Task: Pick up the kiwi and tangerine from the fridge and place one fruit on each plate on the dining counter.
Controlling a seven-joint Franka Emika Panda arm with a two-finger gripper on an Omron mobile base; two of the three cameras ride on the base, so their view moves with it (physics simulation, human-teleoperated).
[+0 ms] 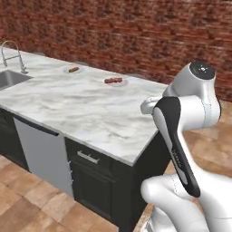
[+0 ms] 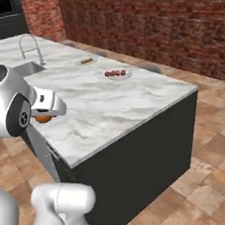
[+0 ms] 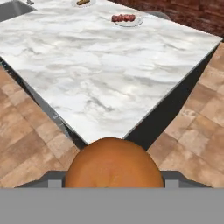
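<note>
Tangerine [image 3: 113, 164] sits gripped in the gripper [image 3: 113, 177]; two plates [image 3: 127, 20], apparently with food, on the dining counter [image 3: 100, 74].

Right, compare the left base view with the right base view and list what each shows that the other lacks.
Left base alone: a clear frontal view of the grey dishwasher front and dark drawer with its handle. Right base alone: the gripper shut on the round orange tangerine, plus the black wall oven. Both: the white marble dining counter, steel faucet, two white plates carrying food.
</note>
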